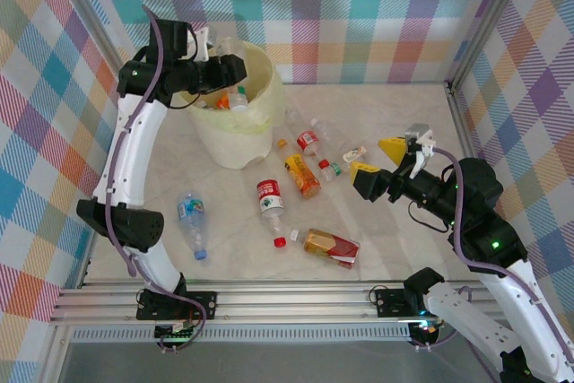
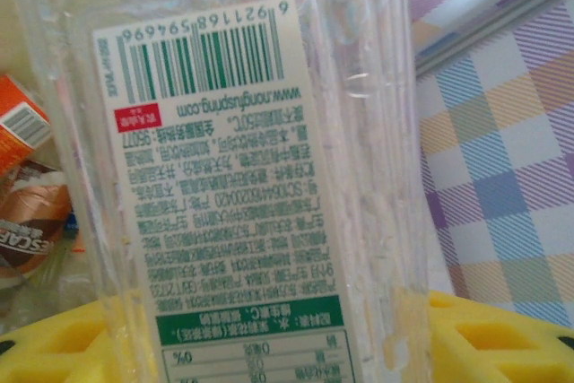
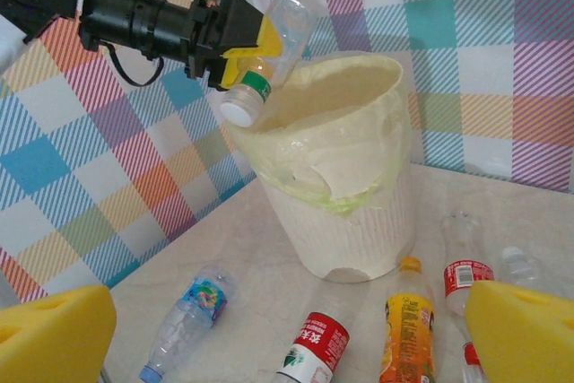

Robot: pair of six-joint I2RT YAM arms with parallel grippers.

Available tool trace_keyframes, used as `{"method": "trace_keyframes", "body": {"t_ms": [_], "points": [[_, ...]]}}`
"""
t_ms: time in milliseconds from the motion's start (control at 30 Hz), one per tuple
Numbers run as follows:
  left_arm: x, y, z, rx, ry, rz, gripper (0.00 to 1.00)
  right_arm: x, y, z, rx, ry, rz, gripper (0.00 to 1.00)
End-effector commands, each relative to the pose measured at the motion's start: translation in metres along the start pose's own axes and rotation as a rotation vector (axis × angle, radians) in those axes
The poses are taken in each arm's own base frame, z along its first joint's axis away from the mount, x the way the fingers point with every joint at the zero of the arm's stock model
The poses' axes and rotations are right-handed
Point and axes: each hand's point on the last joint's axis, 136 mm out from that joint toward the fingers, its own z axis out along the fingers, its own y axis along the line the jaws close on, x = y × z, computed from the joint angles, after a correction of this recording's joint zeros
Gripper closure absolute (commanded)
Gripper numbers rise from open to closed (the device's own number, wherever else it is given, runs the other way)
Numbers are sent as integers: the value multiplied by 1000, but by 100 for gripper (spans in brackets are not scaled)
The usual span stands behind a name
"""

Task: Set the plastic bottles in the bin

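Holding a clear white-capped bottle (image 3: 291, 20) at the bin (image 3: 359, 213) rim.
Clamped in left gripper (image 3: 251, 47) part-closed jaws, long axis tilted cap-down toward the bin's mouth; right gripper (image 1: 378, 161) spread wide, empty, well right of the bin.

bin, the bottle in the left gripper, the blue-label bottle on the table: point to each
bin (image 3: 359, 230), right wrist view, ribbed side wall
held clear bottle (image 3: 289, 26), right wrist view, clear body
blue-label bottle (image 1: 189, 212), top external view, label

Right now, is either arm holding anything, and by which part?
The left gripper holds a clear bottle by its body, nearer the white-capped end, above the bin's rim. The right gripper is open and holds nothing.
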Motion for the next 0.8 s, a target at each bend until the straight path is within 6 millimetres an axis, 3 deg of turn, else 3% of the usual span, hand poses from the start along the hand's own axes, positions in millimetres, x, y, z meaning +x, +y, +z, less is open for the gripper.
{"method": "trace_keyframes", "body": {"t_ms": [0,400,767], "points": [[-27,5,-1,-4,-80,40,39,-4,-1,-1,11,-16,27,0],[-40,55,28,-187,-76,153,39,0,-14,3,86,21,105,0],[-17,103,48,-358,22,213,40,3,-12,8,70,45,137,0]]}}
